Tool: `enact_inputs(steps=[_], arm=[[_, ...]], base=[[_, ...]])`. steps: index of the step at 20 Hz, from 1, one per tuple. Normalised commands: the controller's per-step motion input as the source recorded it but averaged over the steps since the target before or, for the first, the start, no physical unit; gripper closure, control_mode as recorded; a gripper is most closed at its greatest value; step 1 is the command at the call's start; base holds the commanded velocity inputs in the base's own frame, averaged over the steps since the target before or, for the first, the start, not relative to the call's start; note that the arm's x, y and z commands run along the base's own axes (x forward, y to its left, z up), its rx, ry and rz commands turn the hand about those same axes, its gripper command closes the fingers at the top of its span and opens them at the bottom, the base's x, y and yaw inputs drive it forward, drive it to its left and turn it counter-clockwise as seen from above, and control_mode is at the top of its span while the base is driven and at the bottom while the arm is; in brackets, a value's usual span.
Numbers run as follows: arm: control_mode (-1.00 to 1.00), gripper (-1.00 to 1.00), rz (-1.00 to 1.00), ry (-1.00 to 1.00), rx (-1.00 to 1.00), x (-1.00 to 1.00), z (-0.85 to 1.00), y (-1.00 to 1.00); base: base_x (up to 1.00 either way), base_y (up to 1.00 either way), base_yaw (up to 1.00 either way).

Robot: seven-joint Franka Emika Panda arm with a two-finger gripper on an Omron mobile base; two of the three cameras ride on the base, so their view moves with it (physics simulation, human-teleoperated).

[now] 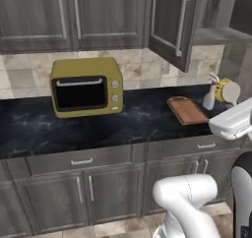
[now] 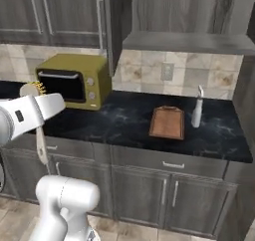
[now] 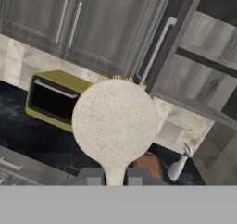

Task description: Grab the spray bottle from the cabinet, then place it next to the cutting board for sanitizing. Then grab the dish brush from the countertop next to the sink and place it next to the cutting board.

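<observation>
My gripper [image 3: 114, 176] is shut on the slim cream handle of the dish brush [image 3: 115, 119]. Its round head faces away from the hand camera, with yellow bristles peeking past its top edge. The brush head [image 1: 227, 91] is in the air in front of the counter, and the handle [image 2: 42, 145] hangs below the hand. The spray bottle [image 1: 210, 97] [image 2: 197, 111] stands upright on the black countertop [image 1: 142, 116], just right of the brown cutting board [image 1: 187, 110] [image 2: 168, 122]. The cabinet door [image 1: 172, 20] stands open above, its grey shelf [image 2: 189, 41] bare. The sink is out of view.
A yellow oven [image 1: 87, 87] [image 2: 74, 80] sits on the counter left of the board. Shut wall cabinets [image 1: 74, 15] hang above it, and drawer and door fronts [image 1: 81, 183] run below the counter. The open door juts out over the counter.
</observation>
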Motion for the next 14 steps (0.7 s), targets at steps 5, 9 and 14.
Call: enact_inputs(steps=[5, 9, 14], arm=[[1.0, 1.0, 0.0, 0.0, 0.0, 0.0, 0.0, 0.0], [1.0, 1.0, 0.0, 0.0, 0.0, 0.0, 0.0, 0.0], [1.0, 1.0, 0.0, 0.0, 0.0, 0.0, 0.0, 0.0]], base=[[0.13, -0.98, -0.02], [0.79, -0.16, -0.04], [1.0, 0.0, -0.06]])
